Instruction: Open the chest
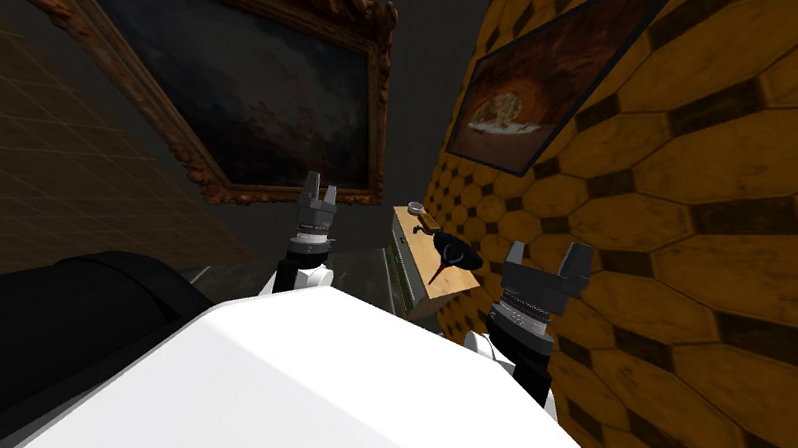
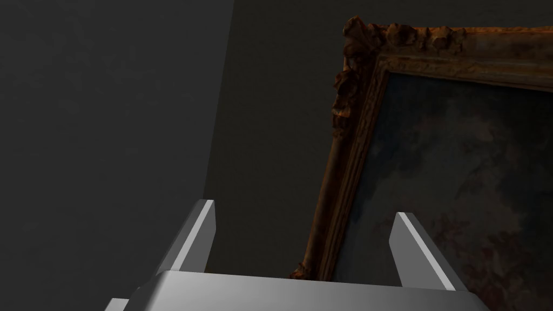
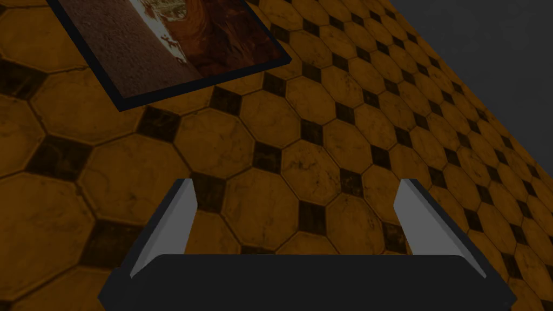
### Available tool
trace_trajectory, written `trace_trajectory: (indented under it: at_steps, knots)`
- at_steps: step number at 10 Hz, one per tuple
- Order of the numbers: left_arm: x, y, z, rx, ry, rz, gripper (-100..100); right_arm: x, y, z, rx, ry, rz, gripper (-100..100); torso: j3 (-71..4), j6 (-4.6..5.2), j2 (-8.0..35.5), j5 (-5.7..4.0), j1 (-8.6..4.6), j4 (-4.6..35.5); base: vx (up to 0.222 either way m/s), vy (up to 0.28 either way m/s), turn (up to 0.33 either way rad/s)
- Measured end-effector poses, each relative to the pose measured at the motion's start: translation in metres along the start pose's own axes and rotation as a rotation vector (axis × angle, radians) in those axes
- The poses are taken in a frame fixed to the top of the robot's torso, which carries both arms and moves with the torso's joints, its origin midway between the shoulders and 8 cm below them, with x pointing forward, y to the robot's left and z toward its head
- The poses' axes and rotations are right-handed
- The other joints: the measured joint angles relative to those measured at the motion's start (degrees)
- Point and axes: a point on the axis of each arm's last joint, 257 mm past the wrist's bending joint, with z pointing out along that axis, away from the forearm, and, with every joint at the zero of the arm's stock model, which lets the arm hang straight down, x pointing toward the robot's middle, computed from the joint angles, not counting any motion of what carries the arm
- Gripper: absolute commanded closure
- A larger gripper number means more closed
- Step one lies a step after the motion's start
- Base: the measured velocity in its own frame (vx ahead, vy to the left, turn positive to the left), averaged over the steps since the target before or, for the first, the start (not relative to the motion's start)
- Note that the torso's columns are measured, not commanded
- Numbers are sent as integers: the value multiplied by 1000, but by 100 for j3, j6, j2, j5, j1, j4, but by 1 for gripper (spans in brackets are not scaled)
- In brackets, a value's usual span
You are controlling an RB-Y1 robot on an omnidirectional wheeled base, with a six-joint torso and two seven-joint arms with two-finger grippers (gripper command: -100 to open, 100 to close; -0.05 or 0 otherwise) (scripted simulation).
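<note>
A low piece of furniture with a tan top (image 1: 453, 281) and a grey-green ribbed front (image 1: 405, 278) stands against the orange tiled wall, ahead between my two arms. On its top lie a black object with a red tip (image 1: 455, 252) and a small metal item (image 1: 416, 207). My left gripper (image 1: 320, 189) (image 2: 305, 243) is raised to the left of it, open and holding nothing. Just right of it, close to the tiled wall, my right gripper (image 1: 548, 257) (image 3: 302, 216) stands open and holds nothing as well.
The orange and black tiled wall (image 1: 739, 242) runs close along my right side and carries a framed picture (image 1: 530, 96). A large ornate framed painting (image 1: 239, 78) hangs on the dark wall ahead left. A black rounded bulk (image 1: 2, 342) lies low at my left.
</note>
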Motion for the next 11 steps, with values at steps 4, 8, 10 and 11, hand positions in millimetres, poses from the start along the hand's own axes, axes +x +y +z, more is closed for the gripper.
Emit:
trace_trajectory:
  at_steps: [4,8,10,11]
  knots:
    - [0,0,0,0,0,0,0,0,0,0,0,0,0,0,-2850,0,1422,0,0,1424,0,0,0]
    - [0,0,0,0,0,0,0,0,0,0,0,0,0,0,-6227,0,3116,0,0,3114,0,0,0]
    - [0,0,0,0,0,0,0,0,0,0,0,0,0,-100,-7919,0,3962,0,0,3960,10,5,33]
    - [0,0,0,0,0,0,0,3,-4,-1,11,23,-12,-100,-8316,-1,4151,0,2,4148,34,23,99]
